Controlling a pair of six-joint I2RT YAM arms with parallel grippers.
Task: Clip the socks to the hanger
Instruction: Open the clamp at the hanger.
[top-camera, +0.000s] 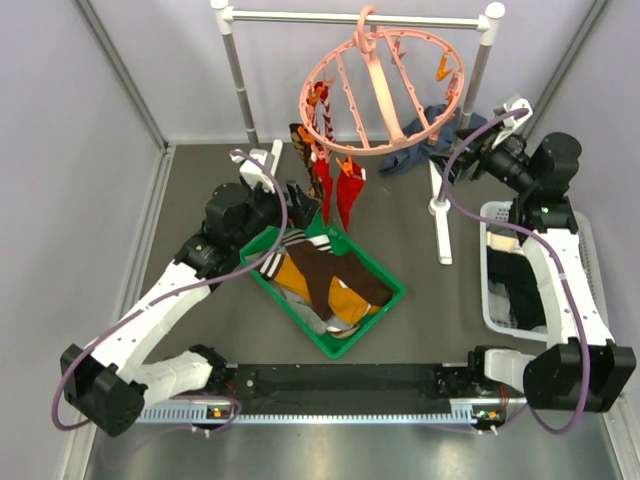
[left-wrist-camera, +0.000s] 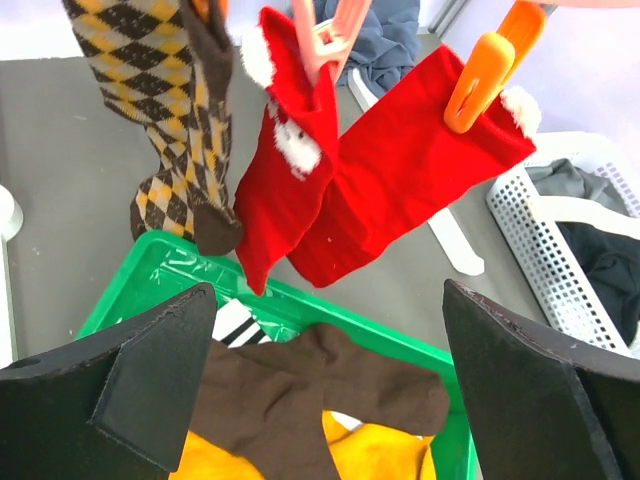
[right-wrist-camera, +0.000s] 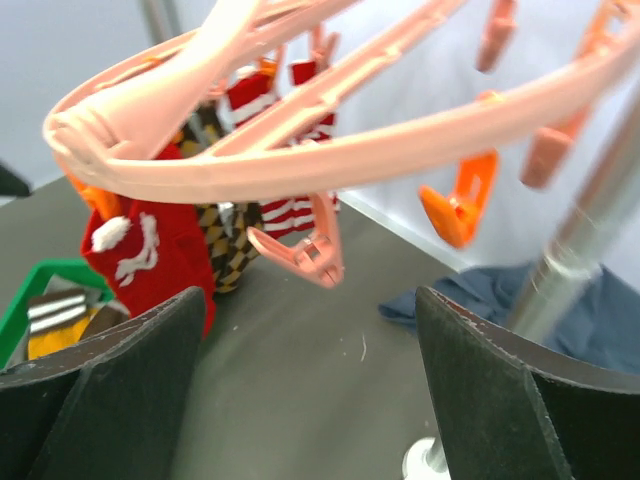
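The salmon-pink round hanger (top-camera: 385, 85) hangs by its hook from the silver rail. Two red socks (top-camera: 338, 195), an argyle sock (top-camera: 303, 143) and a red-and-white striped sock (top-camera: 318, 103) hang clipped at its left side; the red pair (left-wrist-camera: 380, 180) and the argyle sock (left-wrist-camera: 175, 120) fill the left wrist view. A dark brown sock (top-camera: 325, 275) and mustard orange socks (top-camera: 300, 283) lie in the green tray (top-camera: 385, 305). My left gripper (top-camera: 296, 203) is open and empty above the tray's far corner, just below the red socks. My right gripper (top-camera: 470, 160) is open and empty, right of the hanger ring (right-wrist-camera: 330, 150).
A blue-grey cloth (top-camera: 425, 150) lies behind the rail's right post (top-camera: 440, 215). A white basket (top-camera: 500, 300) with dark garments stands at the right. Free orange clips (right-wrist-camera: 460, 205) hang from the ring near my right gripper.
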